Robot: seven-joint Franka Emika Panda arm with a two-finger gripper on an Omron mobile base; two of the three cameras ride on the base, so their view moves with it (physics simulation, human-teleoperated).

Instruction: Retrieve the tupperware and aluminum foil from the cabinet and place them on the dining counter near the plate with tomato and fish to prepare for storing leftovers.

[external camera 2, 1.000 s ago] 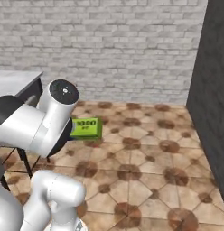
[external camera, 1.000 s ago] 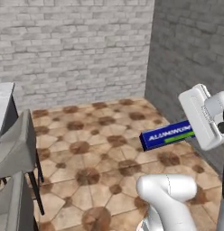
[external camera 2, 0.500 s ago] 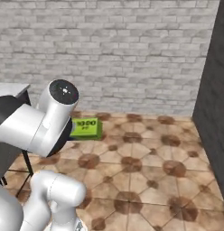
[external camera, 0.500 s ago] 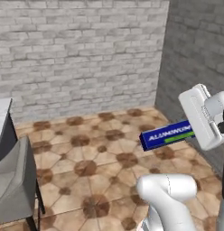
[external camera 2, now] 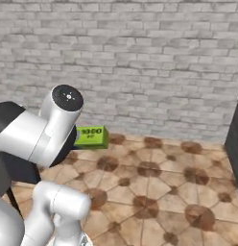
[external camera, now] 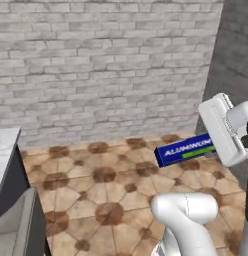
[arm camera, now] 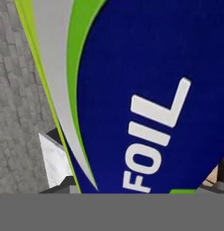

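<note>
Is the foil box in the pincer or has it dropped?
In the pincer. The aluminum foil sticks out level from the hand, well above the tiled floor, with nothing under it.

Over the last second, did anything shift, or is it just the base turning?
The base turned: the brick wall fills more of both base views, and the dining counter and chair slid toward the bottom edge. The aluminum foil stayed held out from the gripper, unchanged.

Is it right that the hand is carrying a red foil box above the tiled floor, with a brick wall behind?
Not quite: the foil box is blue with white lettering, not red, as the left base view shows. The rest stands: the hand holds it above the tiled floor, with the brick wall behind.
</note>
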